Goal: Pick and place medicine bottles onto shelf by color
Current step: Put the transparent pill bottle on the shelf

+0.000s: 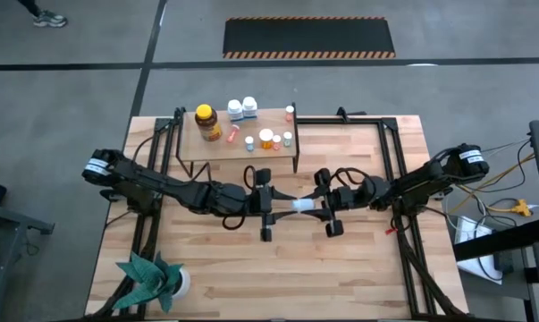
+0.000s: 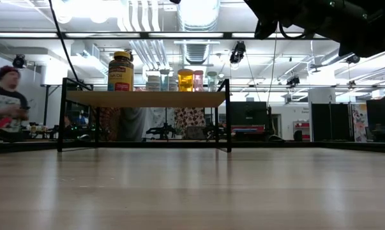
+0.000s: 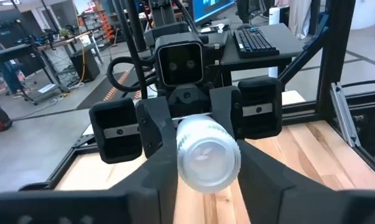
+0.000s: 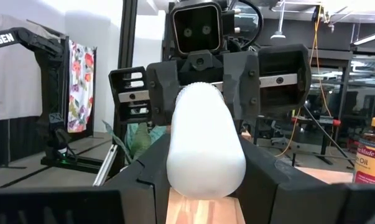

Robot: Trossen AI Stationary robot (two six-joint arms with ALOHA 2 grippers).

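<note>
As both grippers meet, white bottle between.

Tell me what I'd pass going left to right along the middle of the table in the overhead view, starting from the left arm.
Left arm → left gripper → white bottle, lying on its side between both sets of jaws → right gripper → right arm.

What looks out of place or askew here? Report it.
One white bottle is not on the shelf: it lies sideways in mid-air above the table's centre, gripped at both ends by the left tool and the right tool at once. One small pink bottle on the shelf lies on its side, the others appear upright; nothing looks spilled.
</note>
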